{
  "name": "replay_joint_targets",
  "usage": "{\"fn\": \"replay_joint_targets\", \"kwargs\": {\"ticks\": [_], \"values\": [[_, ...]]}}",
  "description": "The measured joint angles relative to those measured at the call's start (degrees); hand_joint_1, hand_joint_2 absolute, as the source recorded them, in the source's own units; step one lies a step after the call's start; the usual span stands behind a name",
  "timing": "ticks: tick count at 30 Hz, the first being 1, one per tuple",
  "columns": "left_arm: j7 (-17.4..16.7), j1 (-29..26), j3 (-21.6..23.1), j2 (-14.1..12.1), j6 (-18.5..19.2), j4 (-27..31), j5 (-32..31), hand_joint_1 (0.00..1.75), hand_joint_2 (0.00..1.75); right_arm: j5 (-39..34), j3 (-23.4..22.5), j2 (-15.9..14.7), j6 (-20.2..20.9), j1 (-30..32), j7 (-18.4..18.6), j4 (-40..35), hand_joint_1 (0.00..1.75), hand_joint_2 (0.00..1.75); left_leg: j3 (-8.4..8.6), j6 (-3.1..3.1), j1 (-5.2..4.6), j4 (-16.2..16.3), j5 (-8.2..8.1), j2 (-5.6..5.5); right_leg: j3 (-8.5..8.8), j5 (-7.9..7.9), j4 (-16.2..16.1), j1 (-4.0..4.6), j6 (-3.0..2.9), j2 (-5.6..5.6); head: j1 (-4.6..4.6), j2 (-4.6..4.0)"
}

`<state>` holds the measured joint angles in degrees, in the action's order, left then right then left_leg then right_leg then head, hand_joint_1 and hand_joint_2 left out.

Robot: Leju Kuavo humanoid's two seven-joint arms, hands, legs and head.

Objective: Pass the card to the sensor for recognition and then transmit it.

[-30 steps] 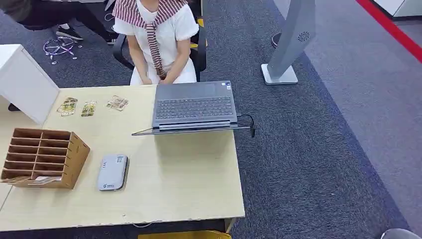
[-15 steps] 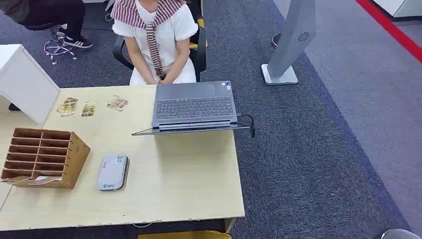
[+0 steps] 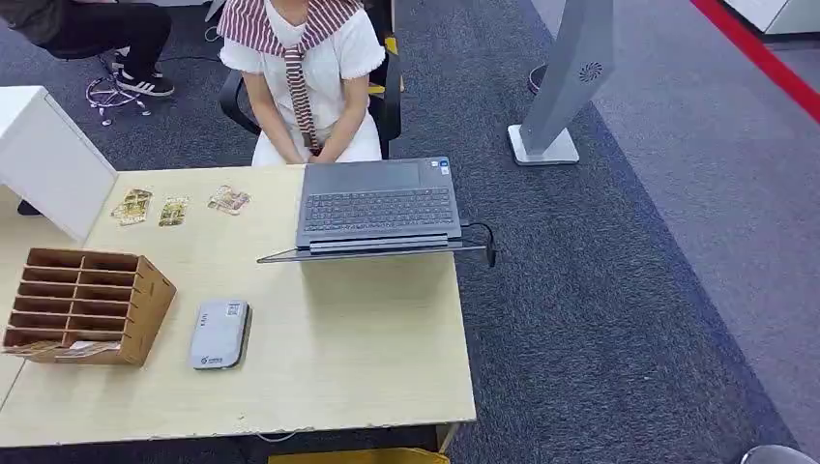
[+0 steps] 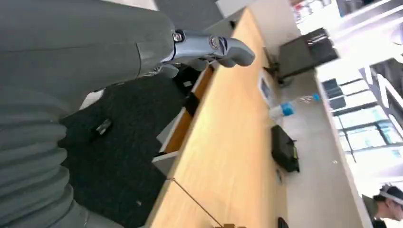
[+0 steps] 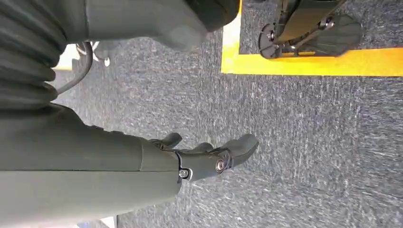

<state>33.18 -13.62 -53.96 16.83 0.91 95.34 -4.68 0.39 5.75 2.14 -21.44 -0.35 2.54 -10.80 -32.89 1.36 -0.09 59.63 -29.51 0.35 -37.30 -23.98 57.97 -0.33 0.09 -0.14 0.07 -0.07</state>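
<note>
Three patterned cards (image 3: 172, 209) far behind flat grey card sensor (image 3: 219, 334); left hand (image 4: 209, 47) and right hand (image 5: 209, 154) loosely spread, holding nothing.

From my head the light is even and bright, shadows soft, the picture sharp. My left wrist view is blurred, with windows (image 4: 366, 128) blown out white. The right wrist view is dimmer, slightly smeared.

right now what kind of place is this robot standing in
Probably an office or reception-style desk area: a wooden desk on grey carpet holds an open laptop, a card reader and a wooden sorting rack, and a person sits on an office chair behind it.
</note>
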Motion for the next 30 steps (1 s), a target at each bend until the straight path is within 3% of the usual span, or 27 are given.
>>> {"fn": "replay_joint_targets", "kwargs": {"ticks": [8, 17, 30], "values": [[-4.8, 2.0, 9.5, -4.5, -5.7, 1.7, -12.4, 0.0, 1.75, 1.8, 1.4, -0.2, 0.7, -0.6, 0.5, 0.1, 0.0, 1.75, 0.08, -0.03, 0.01, 0.0, 0.03, 0.01, 0.03, 0.03, 0.0, 0.03, -0.03, 0.04, -0.02, 0.0], [-11.1, 7.6, 19.2, -9.5, -8.2, 1.0, -24.4, 0.0, 1.75, 3.1, 2.8, -0.3, 1.5, -1.2, 1.3, 0.3, 0.0, 1.75, 0.14, -0.02, 0.01, 0.0, 0.04, 0.12, 0.05, 0.09, 0.0, 0.04, -0.09, 0.12, -0.02, 0.0], [-21.2, 18.8, 34.8, -17.2, -11.2, -5.0, -43.0, 0.0, 1.75, 5.6, 4.6, -0.8, 3.1, -2.0, 2.6, 0.5, 0.0, 1.75, 0.16, -0.02, 0.02, 0.0, 0.04, 0.17, 0.04, 0.14, 0.0, 0.05, -0.15, 0.2, -0.02, -0.02]]}}
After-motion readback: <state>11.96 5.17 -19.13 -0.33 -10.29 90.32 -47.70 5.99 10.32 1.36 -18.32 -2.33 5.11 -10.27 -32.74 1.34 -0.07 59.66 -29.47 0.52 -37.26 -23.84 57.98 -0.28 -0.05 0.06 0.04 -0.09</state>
